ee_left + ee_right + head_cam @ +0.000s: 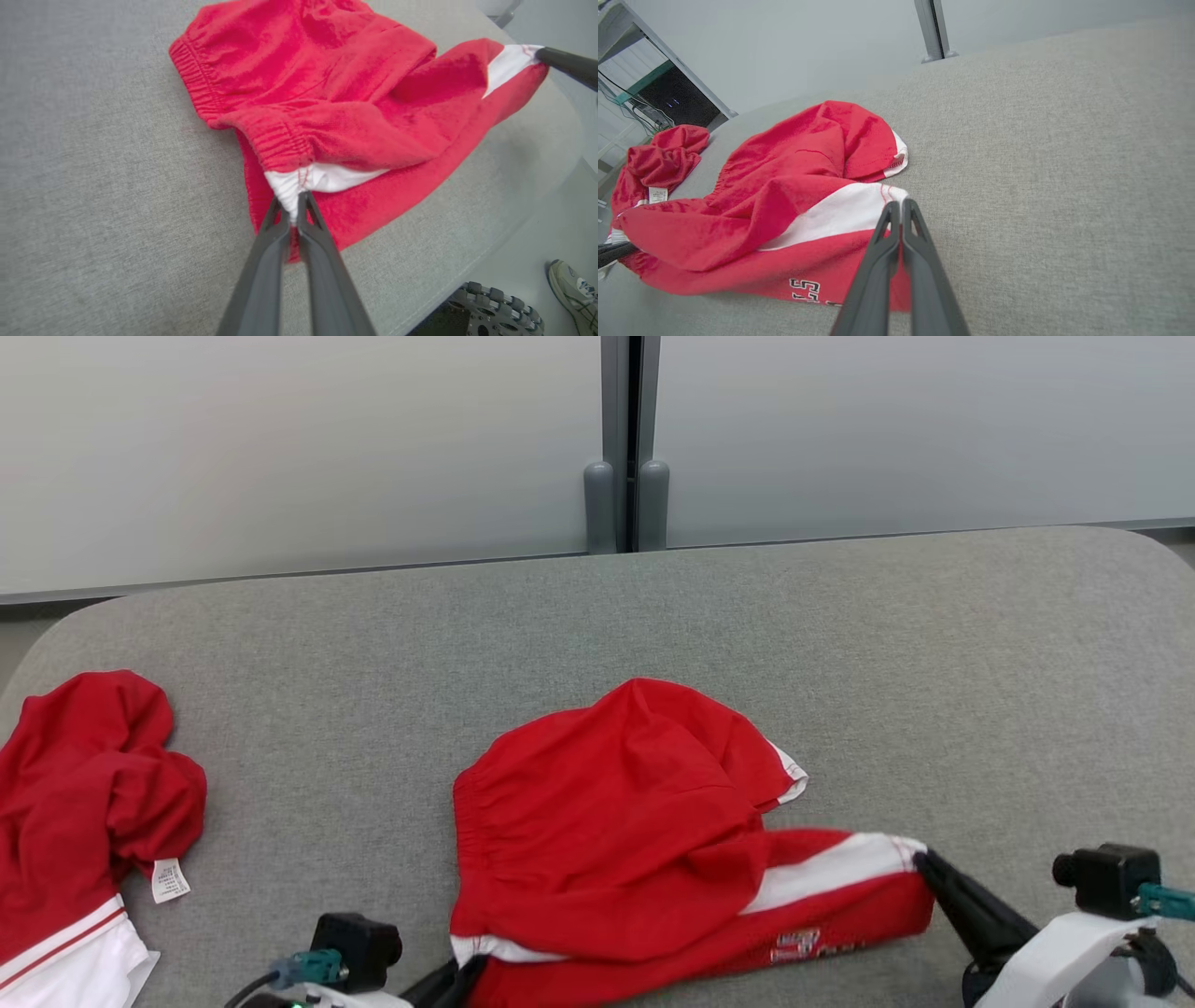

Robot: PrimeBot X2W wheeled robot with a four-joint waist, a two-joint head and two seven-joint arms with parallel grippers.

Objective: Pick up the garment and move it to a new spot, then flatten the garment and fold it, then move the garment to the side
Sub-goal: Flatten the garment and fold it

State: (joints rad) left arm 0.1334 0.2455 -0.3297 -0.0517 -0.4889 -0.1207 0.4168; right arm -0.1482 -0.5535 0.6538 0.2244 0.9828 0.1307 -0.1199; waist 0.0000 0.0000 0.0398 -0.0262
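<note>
The left tool (293, 207) is clenched on the white band at the near-left corner of the garment (625, 821) — red cloth with a white stripe and an elastic edge. The right tool (901, 205) is clenched on the end of that white stripe, at the garment's right corner. Between the two the near edge runs drawn out, and the rest is heaped and folded over behind it. The garment lies mid-desk (840, 635), close to the near edge. A second red garment (84, 784) lies crumpled at the desk's left end — well apart.
</note>
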